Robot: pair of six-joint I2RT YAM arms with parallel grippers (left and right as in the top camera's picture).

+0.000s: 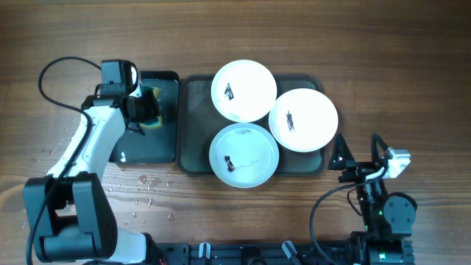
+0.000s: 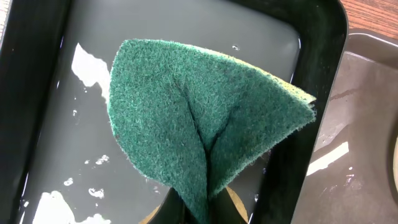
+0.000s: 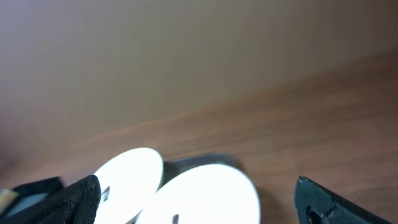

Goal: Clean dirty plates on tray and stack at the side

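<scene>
Green sponge pinched in left end effector over black tray, right end effector spread; we'd soak it before scrubbing plates.

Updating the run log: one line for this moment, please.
left hand: shut on sponge over black tray | right hand: open, empty | plates: three on tray, smudged
</scene>
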